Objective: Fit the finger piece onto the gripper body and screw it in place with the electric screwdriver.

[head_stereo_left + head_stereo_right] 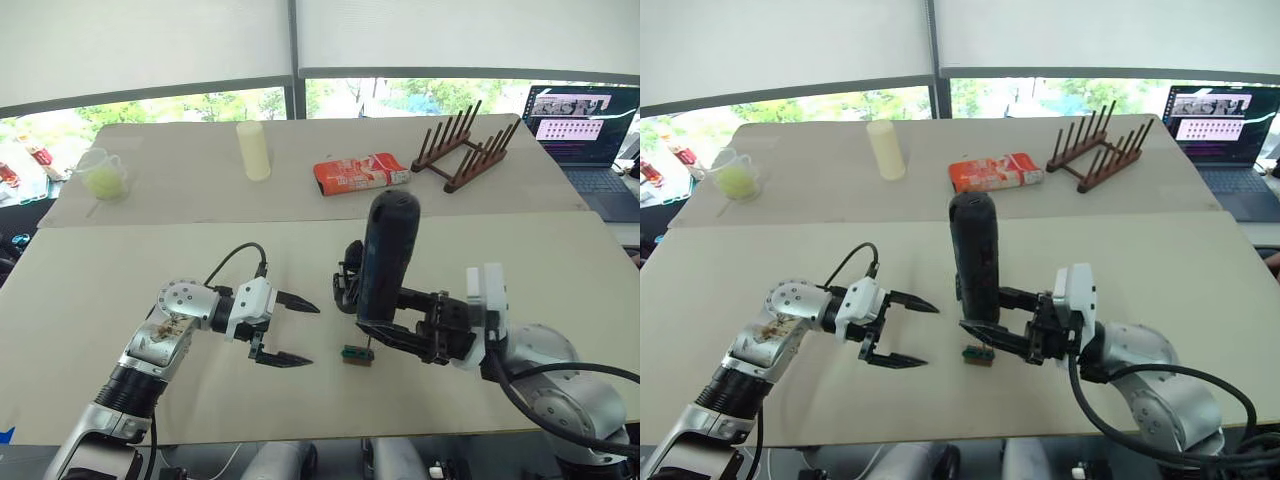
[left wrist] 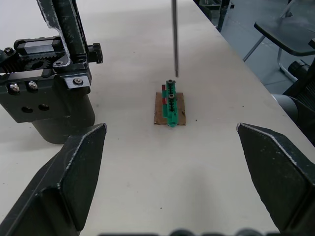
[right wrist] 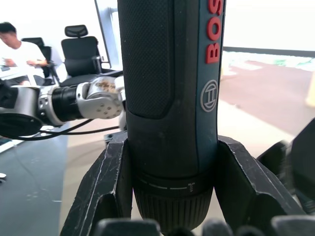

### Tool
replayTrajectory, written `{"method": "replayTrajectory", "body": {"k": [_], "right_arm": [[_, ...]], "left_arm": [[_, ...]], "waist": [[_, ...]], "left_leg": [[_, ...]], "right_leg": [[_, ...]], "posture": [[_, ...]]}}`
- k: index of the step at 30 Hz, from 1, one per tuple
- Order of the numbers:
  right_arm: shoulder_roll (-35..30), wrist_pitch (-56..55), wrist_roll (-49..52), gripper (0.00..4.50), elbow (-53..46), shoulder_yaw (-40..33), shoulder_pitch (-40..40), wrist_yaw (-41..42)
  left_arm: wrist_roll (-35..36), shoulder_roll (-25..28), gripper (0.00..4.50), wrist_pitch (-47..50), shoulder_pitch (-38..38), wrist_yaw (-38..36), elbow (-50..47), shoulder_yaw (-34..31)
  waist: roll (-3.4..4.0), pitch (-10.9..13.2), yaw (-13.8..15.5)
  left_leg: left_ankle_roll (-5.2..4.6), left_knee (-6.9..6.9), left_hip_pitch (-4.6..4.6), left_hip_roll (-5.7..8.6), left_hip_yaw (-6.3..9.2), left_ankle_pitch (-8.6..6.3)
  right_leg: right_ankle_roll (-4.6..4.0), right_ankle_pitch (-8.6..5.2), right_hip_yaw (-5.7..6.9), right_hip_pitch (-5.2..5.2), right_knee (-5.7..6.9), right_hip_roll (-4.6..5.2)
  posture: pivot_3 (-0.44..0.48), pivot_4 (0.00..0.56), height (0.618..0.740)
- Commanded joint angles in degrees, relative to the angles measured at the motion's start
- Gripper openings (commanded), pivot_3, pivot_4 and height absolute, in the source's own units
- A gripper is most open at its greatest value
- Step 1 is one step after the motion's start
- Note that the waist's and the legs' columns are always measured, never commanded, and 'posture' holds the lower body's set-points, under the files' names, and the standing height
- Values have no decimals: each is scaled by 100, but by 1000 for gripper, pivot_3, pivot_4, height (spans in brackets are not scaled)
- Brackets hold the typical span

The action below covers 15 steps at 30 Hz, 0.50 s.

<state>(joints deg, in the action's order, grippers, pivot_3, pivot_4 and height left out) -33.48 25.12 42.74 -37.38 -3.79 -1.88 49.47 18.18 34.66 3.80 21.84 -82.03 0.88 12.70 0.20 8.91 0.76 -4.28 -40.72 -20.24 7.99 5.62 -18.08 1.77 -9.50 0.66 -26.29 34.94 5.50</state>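
My right gripper (image 1: 398, 322) is shut on the electric screwdriver (image 1: 386, 255), a thick black cylinder held upright over the table's middle. Its thin metal bit (image 2: 174, 39) points down, with the tip just above a small green-and-brown block (image 2: 170, 105). A loose gripper body (image 2: 49, 93), a black mechanism with one finger rising from it, stands right behind the screwdriver (image 1: 975, 250), mostly covered by it in the eye views. My left gripper (image 1: 313, 336) hangs open a little left of the block (image 1: 356, 354), holding nothing. A separate finger piece is out of view.
On the far table stand a pale yellow cylinder (image 1: 253, 150), a red packet (image 1: 360, 172), a wooden peg rack (image 1: 468, 150) and a plastic cup (image 1: 103, 175). A laptop (image 1: 585, 125) sits at the far right. A person (image 3: 15, 44) sits beyond the table near office chairs.
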Motion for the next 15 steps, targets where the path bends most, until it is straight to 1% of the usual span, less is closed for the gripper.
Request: {"method": "replayTrajectory", "body": {"k": [1, 15], "right_arm": [[-55, -117, 190, 1902, -334, -236, 6, -47], [48, -221, 40, 1902, -323, -18, 28, -221]], "left_arm": [[30, -11, 4500, -87, 22, -60, -100, 52], [-274, -430, 4500, -355, 158, 98, 143, 427]], "waist": [[0, 0, -2], [-1, 1, -1]], "left_leg": [[0, 0, 0, 0, 0, 0], [-1, 0, 0, 0, 0, 0]], "right_leg": [[0, 0, 0, 0, 0, 0], [0, 0, -2, 0, 0, 1]], "posture": [[0, 150, 740], [0, 150, 740]]}}
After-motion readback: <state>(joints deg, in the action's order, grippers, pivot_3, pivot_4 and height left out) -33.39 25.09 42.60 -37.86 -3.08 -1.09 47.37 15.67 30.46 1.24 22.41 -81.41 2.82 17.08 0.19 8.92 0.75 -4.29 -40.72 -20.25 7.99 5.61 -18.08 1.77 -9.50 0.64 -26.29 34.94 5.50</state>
